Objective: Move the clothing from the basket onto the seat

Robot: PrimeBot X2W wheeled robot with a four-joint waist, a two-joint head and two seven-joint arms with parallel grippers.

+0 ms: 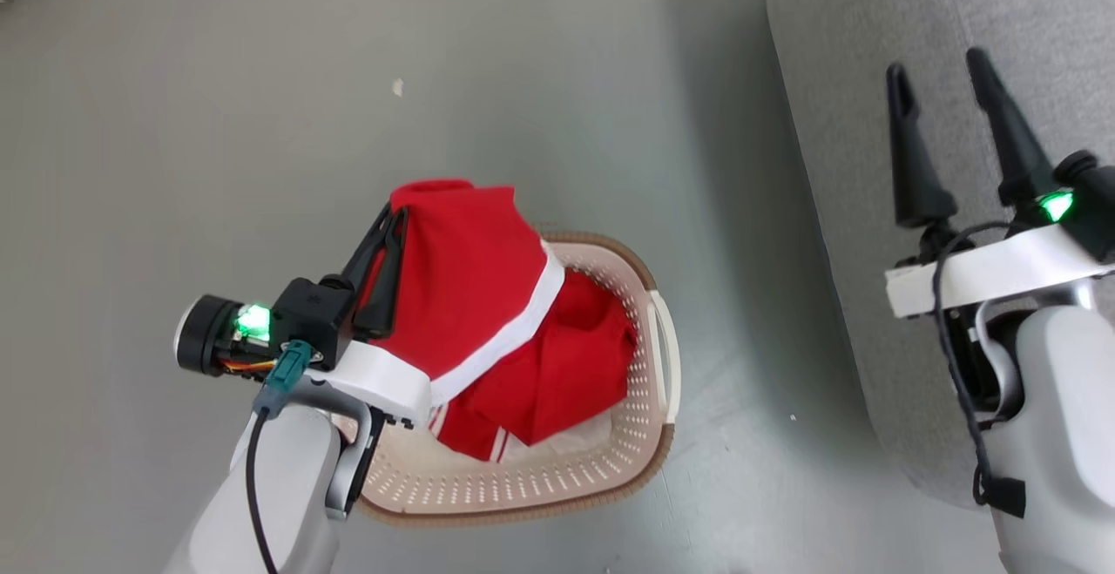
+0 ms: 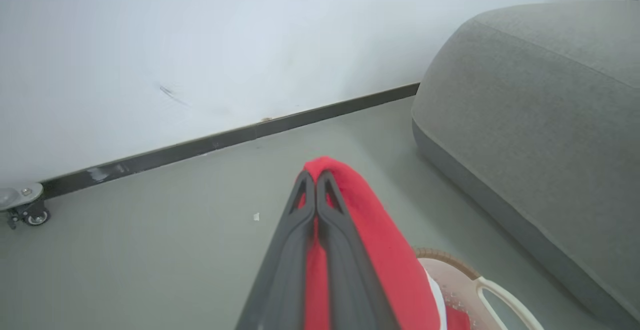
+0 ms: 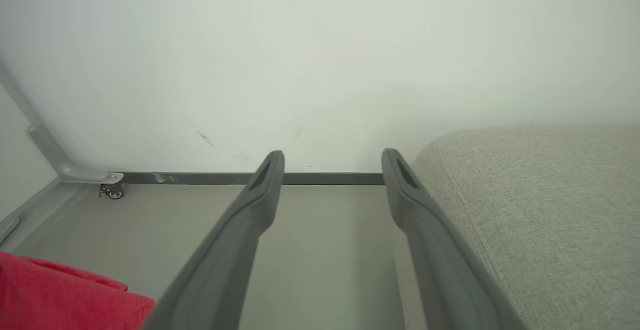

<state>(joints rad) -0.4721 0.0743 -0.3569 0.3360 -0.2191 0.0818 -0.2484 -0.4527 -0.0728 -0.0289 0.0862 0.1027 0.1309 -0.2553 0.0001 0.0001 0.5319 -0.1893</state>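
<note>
Left gripper clenched on red clothing, held above basket, likely to clear the rim. Seat at 2 o'clock; right gripper spread, empty, over its edge.

Head camera is looking down on the basket; both wrist cameras are facing the far wall, sharing the seat.

You see the right gripper spread wide at centre, the seat lower right, red clothing lower left, a caster mid-left.
</note>
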